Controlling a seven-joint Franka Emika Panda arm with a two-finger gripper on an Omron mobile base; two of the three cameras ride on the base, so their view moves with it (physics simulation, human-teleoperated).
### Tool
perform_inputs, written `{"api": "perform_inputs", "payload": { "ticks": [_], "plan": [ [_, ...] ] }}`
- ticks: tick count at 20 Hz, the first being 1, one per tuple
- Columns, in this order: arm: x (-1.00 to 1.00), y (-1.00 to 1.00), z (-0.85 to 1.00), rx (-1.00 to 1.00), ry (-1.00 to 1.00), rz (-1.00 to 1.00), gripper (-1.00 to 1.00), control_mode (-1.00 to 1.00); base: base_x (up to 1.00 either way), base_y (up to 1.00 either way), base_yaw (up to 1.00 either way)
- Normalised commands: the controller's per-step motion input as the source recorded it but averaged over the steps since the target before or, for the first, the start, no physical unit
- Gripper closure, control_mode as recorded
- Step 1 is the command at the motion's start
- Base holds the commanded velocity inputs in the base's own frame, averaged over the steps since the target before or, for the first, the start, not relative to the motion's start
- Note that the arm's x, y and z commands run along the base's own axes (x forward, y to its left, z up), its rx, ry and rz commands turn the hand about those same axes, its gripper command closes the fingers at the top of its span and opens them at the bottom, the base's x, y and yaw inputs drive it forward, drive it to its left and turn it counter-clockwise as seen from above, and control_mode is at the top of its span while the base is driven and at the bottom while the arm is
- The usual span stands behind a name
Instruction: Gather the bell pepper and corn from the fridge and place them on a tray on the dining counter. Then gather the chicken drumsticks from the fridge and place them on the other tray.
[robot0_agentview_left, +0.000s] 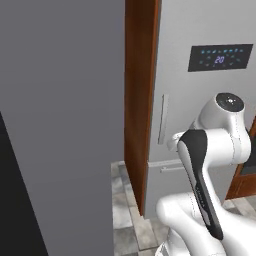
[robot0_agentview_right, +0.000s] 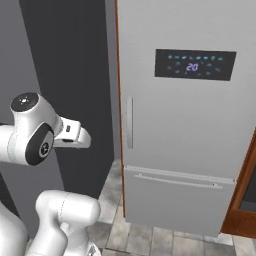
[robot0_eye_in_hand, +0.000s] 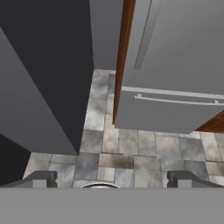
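Observation:
The fridge (robot0_agentview_right: 185, 125) stands ahead, tall and pale grey, with both doors shut and a black panel of blue lights (robot0_agentview_right: 194, 64) on the upper door. Its vertical handle (robot0_agentview_right: 129, 122) is on the upper door's left edge, and a horizontal bar handle (robot0_agentview_right: 177, 181) runs across the lower drawer. In the hand view my gripper (robot0_eye_in_hand: 111, 179) is open and empty, its fingertips (robot0_eye_in_hand: 41, 178) wide apart, looking down at the floor in front of the fridge (robot0_eye_in_hand: 175, 43). The bell pepper, corn and chicken drumsticks are hidden. The trays and dining counter are out of view.
A reddish-brown wood panel (robot0_agentview_left: 140, 100) borders the fridge's left side. A large grey wall panel (robot0_agentview_left: 60, 125) stands close on the left, with a dark gap beside it. Grey stone tiles (robot0_eye_in_hand: 131, 153) cover the floor. A wood cabinet (robot0_agentview_right: 245, 200) sits right of the fridge.

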Motion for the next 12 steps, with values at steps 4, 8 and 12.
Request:
{"api": "perform_inputs", "payload": {
  "ticks": [4, 8, 12],
  "plan": [
    [0.0, 0.0, 0.0, 0.0, 0.0, 0.0, -1.0, 1.0, -0.29, 0.0, 0.0],
    [0.0, 0.0, 0.0, 0.0, 0.0, 0.0, -1.0, 1.0, -0.23, -0.2, 0.0],
    [0.0, 0.0, 0.0, 0.0, 0.0, 0.0, -1.0, 1.0, -0.12, -0.27, 0.0]
  ]
}}
